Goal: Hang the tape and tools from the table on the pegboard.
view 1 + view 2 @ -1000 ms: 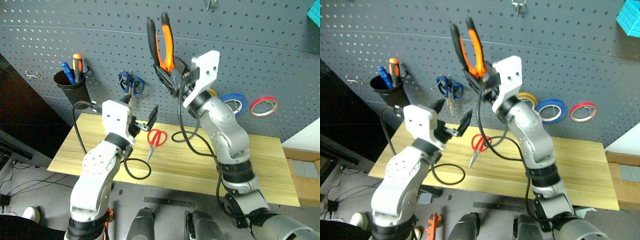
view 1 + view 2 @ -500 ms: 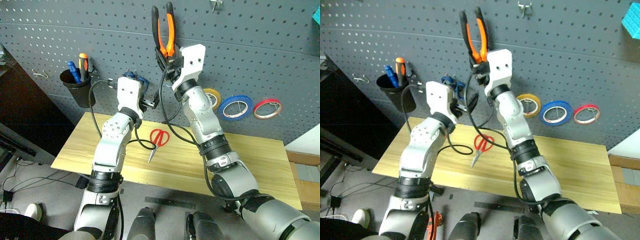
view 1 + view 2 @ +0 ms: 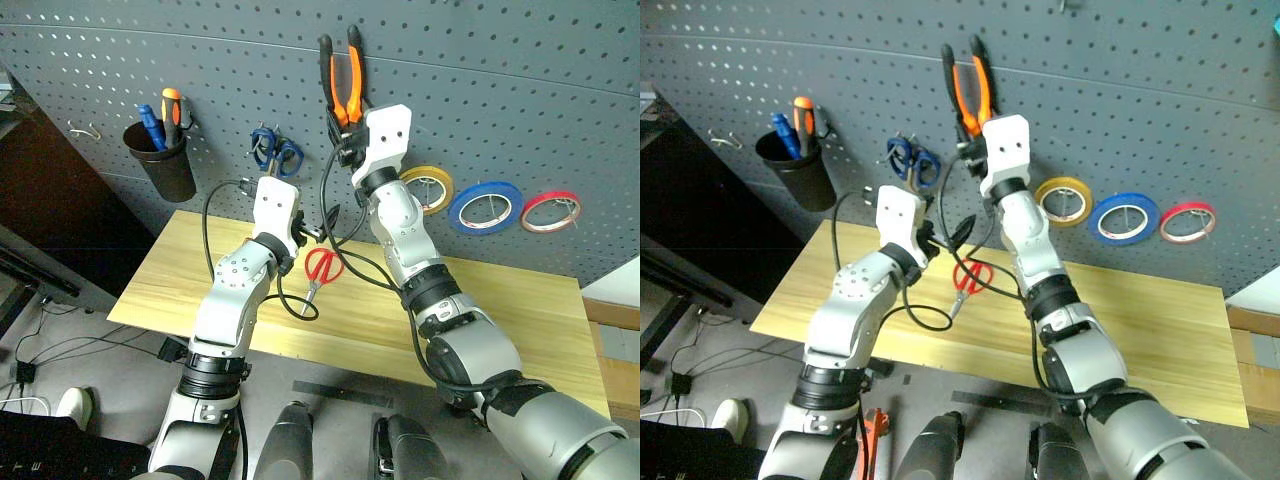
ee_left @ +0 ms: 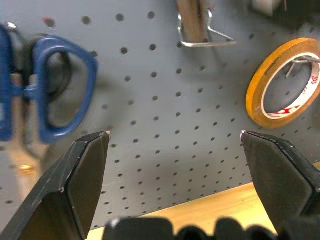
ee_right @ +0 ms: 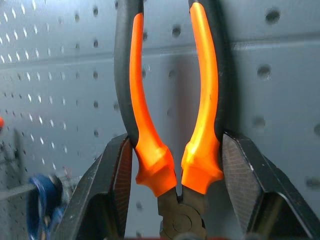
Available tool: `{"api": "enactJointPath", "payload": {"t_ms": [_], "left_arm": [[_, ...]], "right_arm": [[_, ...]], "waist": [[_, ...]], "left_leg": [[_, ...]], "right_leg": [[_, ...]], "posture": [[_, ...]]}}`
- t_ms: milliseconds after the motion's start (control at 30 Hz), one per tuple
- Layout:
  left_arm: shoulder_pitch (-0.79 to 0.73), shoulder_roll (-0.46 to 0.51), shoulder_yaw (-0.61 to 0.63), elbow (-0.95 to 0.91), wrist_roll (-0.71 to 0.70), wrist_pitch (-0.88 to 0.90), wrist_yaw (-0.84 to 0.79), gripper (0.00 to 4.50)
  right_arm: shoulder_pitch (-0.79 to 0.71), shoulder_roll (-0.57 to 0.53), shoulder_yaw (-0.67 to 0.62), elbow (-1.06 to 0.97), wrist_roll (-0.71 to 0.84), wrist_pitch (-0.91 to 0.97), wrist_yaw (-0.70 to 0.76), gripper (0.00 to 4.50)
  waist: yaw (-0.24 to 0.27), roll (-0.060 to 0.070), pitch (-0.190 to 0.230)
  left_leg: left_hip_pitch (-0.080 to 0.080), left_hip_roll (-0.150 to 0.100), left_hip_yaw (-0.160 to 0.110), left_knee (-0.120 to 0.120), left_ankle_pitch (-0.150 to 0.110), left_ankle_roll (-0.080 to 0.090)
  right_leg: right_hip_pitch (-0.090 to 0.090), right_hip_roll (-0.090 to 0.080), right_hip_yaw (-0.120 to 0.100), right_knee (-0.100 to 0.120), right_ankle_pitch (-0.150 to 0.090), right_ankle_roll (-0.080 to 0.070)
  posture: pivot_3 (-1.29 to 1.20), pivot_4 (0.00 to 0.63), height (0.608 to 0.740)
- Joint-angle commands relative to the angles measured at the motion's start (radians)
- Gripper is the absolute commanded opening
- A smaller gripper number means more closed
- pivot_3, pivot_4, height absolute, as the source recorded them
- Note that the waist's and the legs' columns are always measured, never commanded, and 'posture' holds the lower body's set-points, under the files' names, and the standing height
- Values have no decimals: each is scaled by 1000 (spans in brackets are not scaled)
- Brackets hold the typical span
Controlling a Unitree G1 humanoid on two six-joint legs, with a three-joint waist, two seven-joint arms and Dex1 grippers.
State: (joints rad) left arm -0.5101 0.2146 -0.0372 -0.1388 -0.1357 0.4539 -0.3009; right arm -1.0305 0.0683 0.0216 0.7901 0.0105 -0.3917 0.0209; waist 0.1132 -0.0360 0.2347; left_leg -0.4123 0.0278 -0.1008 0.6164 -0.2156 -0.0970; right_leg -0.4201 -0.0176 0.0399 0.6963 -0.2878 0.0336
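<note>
Holding the pliers clamped in my right gripper, handles standing up past its fingertips against the pegboard; left gripper gapes empty, red-handled scissors just below it on the table.

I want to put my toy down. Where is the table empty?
The table is bare from the right arm to its right end. Its left end, below the black cup, is bare too. The middle is crowded: red scissors, cables, both arms.
</note>
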Motion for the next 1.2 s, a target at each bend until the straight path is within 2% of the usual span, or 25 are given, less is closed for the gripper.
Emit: {"api": "enactJointPath", "payload": {"t_ms": [33, 167, 367, 400, 567, 700, 933, 1033, 1100, 1200], "left_arm": [[-40, 0, 6, -34, -9, -10, -6, 4500], [-44, -3, 8, -24, -7, -18, -7, 4500], [-43, 0, 13, -19, -6, -25, -8, 4500], [-43, 0, 15, -18, -6, -27, -8, 4500], [-24, 3, 16, -17, -7, -36, -13, 4500], [23, 0, 25, -49, -10, -9, 2, 4500], [199, 28, 28, -115, 36, 99, 72, 4500], [222, 25, 35, -55, 50, 139, 100, 4500], [221, 27, 42, -19, 48, 150, 100, 4500], [220, 12, 39, 79, 44, 159, 101, 4500]], "right_arm": [[29, -24, -3, -29, -50, -17, -57, 2096], [98, -45, 19, -60, -132, -1, -132, 2096], [145, -27, 12, -136, -99, 130, -118, 2096], [152, -25, 14, -156, -94, 148, -110, 2824], [187, -28, 20, -277, -93, 236, -102, 4434], [259, -42, 36, -465, -71, 329, -24, 4472], [513, -187, 121, -989, 116, 588, 316, 4472], [625, -256, 153, -1111, 225, 663, 457, 4472], [656, -282, 173, -1142, 255, 687, 507, 4472], [749, -387, 242, -1172, 275, 676, 663, 4472]], "waist": [[0, 0, 1], [0, 1, 3], [11, 1, 3], [12, 1, 3], [5, 1, 3], [-3, 1, 2], [-37, 1, 2], [-50, 2, 2], [-62, 2, 2], [-73, 2, 2]], "left_leg": [[0, 0, 0, 1, 0, 0], [0, 0, 0, 1, 0, 0], [-1, -1, -1, 1, 0, 0], [-1, -1, -1, 1, 0, 0], [-1, -1, -1, 2, 0, 0], [-1, -1, -1, 3, 0, 0], [-3, 0, -2, 3, 0, 0], [-3, 0, -3, 4, -1, 0], [-2, 0, -4, 5, -1, 0], [-1, -1, -5, 8, -1, 1]], "right_leg": [[0, 0, 0, 0, 0, 0], [0, 0, 0, 1, 0, 0], [0, 0, 0, 0, 0, 0], [0, 0, 0, 0, 0, 0], [0, 0, 0, 0, 0, 0], [1, 0, 0, 0, 0, 0], [0, 0, 0, -3, 0, 0], [1, 0, -1, -2, 0, 0], [2, 0, -2, -2, 0, 0], [5, 0, -2, -2, 0, 1]], "posture": [[312, 258, 740], [303, 250, 740], [285, 237, 740], [285, 237, 740], [254, 221, 740], [225, 212, 740], [181, 210, 740], [169, 214, 740], [164, 217, 740], [147, 218, 740]]}}
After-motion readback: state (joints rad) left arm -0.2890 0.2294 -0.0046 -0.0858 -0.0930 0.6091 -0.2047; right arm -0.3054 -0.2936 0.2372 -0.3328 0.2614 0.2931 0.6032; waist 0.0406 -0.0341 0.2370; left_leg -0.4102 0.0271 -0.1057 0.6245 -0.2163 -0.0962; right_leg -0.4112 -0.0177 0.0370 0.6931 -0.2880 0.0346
